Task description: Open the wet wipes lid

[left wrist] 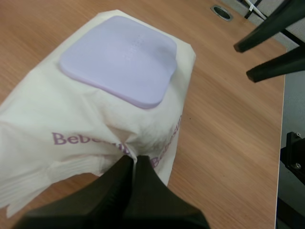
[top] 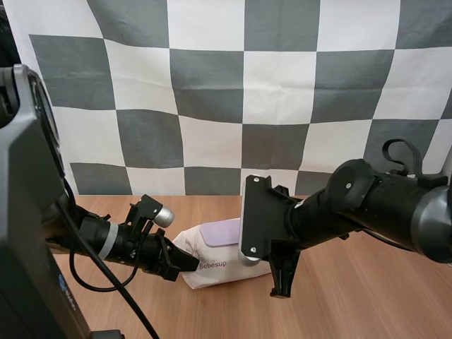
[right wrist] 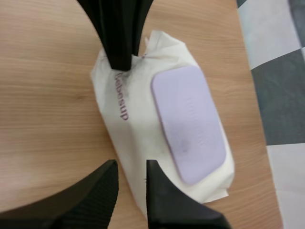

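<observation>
The pack of wet wipes [top: 212,265] lies on the wooden tabletop [top: 353,296], low in the middle of the high view, between the two arms. Its lilac lid [top: 222,232] is on the upper face and lies flat and closed. The left gripper [top: 185,263] comes from the lower left of that frame. Its fingers [left wrist: 143,191] are pressed together on the crumpled wrapper at the near end of the pack, just beside the printed purple letters. The right gripper [top: 280,277] hangs at the right side of the pack and points down to the tabletop. Its fingers [right wrist: 102,186] stand apart with nothing between them. One tip is over the wrapper edge beside the lid, the other over bare wood.
</observation>
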